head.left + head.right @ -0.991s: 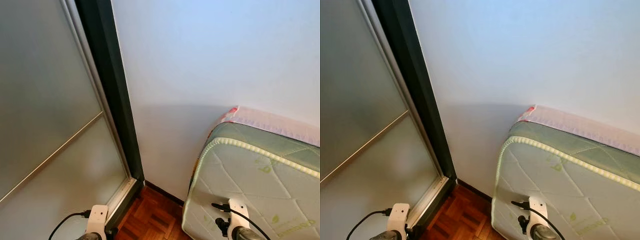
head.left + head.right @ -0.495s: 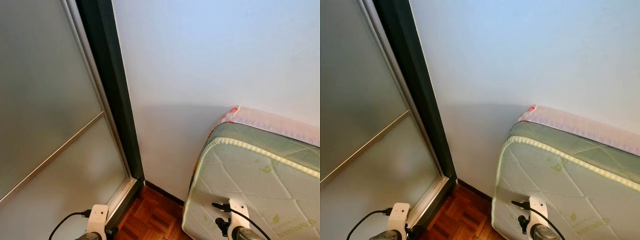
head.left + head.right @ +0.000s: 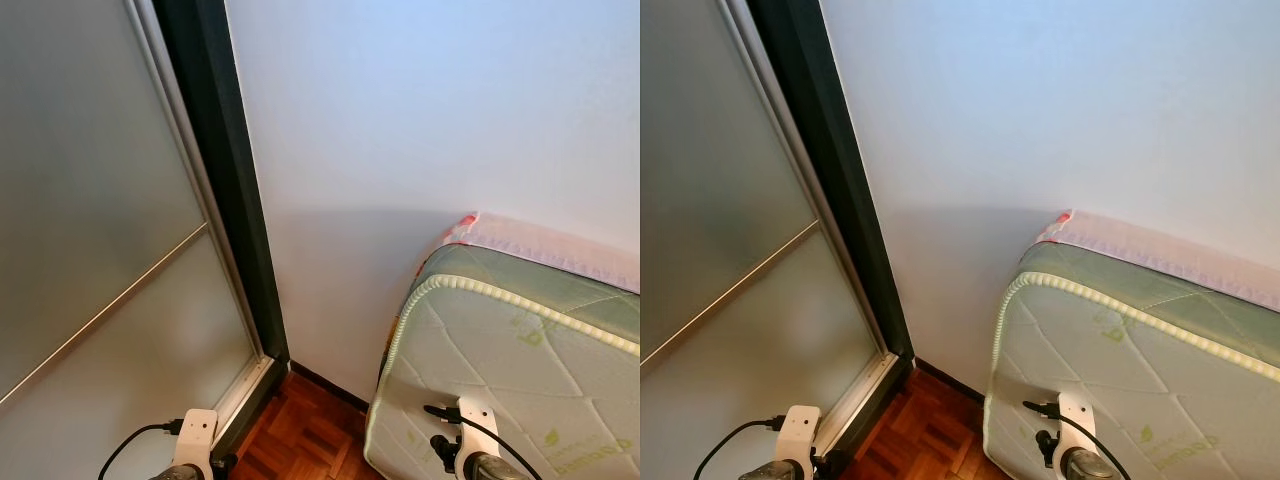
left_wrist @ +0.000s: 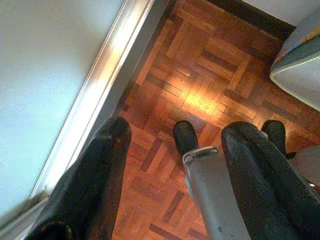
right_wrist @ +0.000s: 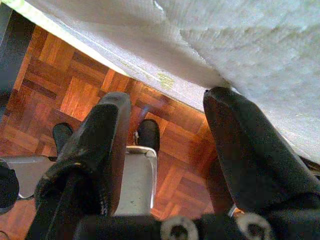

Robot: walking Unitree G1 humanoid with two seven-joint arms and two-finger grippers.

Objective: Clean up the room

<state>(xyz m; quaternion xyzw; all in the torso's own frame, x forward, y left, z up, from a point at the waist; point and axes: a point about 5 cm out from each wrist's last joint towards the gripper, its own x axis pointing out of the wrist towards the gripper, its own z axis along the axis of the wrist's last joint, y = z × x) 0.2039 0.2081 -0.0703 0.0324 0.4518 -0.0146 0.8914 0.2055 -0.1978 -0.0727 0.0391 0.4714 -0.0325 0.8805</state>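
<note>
- Left eye view took in a corner of the room: a frosted sliding door [image 3: 100,250] in a dark frame [image 3: 225,190] on the robot's left, a bare white wall [image 3: 430,110] ahead, and a green quilted mattress [image 3: 510,370] on the right, its far end against that wall.
- A pink patterned edge [image 3: 545,240] ran along the mattress's far side, next to the wall.
- Both head views caught the white wrist mounts at the bottom edge, each with a black cable — the grippers' black fingers showed only partly beside the mounts.
- Left wrist view supplied what the head views lacked: the left gripper [image 4: 172,145] hung over the parquet floor [image 4: 210,65] with its two black fingers [image 4: 102,160] spread apart and nothing between them.
- That same view showed the door's pale metal track [image 4: 102,70] along the floor, a mattress corner [image 4: 300,65], and the robot's own black feet and silver leg below.
- Right wrist view showed the right gripper [image 5: 167,107] likewise released, fingers parted and empty, hanging just beside the mattress's white quilted side [image 5: 240,40] — whether a finger touched it could not be told.
- Parquet and the robot's foot lay beneath that gripper.
- No loose item to tidy could be made out; the mattress was the one movable thing.
</note>
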